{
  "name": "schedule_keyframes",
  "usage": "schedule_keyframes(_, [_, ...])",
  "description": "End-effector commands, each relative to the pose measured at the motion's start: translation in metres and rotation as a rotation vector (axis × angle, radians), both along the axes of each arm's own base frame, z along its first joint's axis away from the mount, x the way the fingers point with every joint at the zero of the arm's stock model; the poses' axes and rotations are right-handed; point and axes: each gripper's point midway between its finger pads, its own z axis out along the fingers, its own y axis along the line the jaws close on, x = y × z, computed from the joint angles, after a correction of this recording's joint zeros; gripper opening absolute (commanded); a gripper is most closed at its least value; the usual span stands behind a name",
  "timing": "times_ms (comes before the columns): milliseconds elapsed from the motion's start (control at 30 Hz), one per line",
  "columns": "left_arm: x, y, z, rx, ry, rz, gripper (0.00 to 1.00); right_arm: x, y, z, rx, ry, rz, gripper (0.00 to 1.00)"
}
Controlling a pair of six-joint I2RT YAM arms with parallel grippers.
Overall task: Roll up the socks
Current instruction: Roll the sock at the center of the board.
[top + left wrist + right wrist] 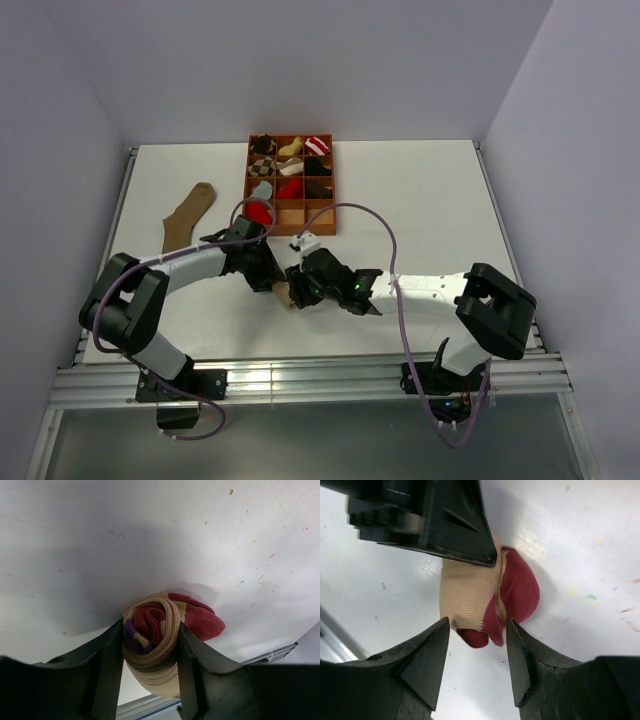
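Beige sock (150, 666): rolled, toe end loose.
Left gripper (151, 628): clamped across roll.
Right gripper (478, 625): jaws apart, roll just ahead.
Brown sock (190, 215): flat, unrolled.

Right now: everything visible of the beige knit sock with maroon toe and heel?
The beige knit sock with maroon toe and heel is rolled into a tight spiral, maroon and a purple patch at its core, the maroon toe sticking out. The left gripper pinches the roll from both sides. It lies on the white table; the open right gripper straddles one end, contact unclear.
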Motion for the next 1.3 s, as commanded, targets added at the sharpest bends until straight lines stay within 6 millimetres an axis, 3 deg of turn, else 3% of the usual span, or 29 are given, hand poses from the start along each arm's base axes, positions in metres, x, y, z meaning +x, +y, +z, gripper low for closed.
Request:
schedule_keyframes(0, [-0.016, 0.028, -0.026, 0.184, 0.078, -0.042, 0.47, 0.011, -0.007, 0.03, -0.149, -0.227, -0.058, 0.58])
schedule_keyframes(33, [-0.016, 0.027, -0.026, 0.189, 0.079, -0.052, 0.47, 0.01, 0.0, 0.04, -0.148, -0.258, -0.053, 0.61])
schedule_keyframes(133, [-0.013, 0.023, -0.024, 0.201, 0.084, -0.067, 0.46, 0.003, 0.012, 0.045, -0.216, -0.333, -0.031, 0.61])
schedule_keyframes(233, [-0.012, 0.02, -0.024, 0.206, 0.091, -0.084, 0.47, -0.003, 0.023, 0.038, -0.278, -0.373, -0.007, 0.62])
schedule_keyframes(367, [-0.01, 0.018, -0.024, 0.211, 0.097, -0.097, 0.46, -0.007, 0.033, 0.013, -0.357, -0.39, 0.017, 0.62])
schedule_keyframes(633, [-0.009, 0.014, -0.025, 0.21, 0.098, -0.115, 0.47, 0.0, 0.014, -0.048, -0.566, -0.396, -0.013, 0.6])
schedule_keyframes(767, [-0.008, 0.012, -0.025, 0.198, 0.091, -0.13, 0.48, -0.007, 0.005, -0.073, -0.592, -0.356, 0.014, 0.44])
schedule_keyframes(800, [-0.007, 0.011, -0.024, 0.195, 0.086, -0.133, 0.49, -0.008, 0.001, -0.079, -0.596, -0.342, 0.018, 0.37])
schedule_keyframes(833, [-0.006, 0.01, -0.023, 0.192, 0.08, -0.139, 0.5, -0.011, 0.0, -0.085, -0.59, -0.314, 0.026, 0.21])
schedule_keyframes(933, [0.002, 0.008, -0.011, 0.179, 0.027, -0.137, 0.57, -0.015, -0.008, -0.094, -0.555, -0.248, 0.024, 0.0])
schedule_keyframes(1100, [0.022, 0.008, 0.019, 0.151, -0.121, -0.075, 0.69, -0.035, -0.002, -0.09, -0.366, -0.049, 0.105, 0.0])
schedule_keyframes(1267, [0.031, 0.025, 0.059, 0.081, -0.298, 0.061, 0.72, -0.036, 0.004, -0.073, -0.166, 0.106, 0.137, 0.0])
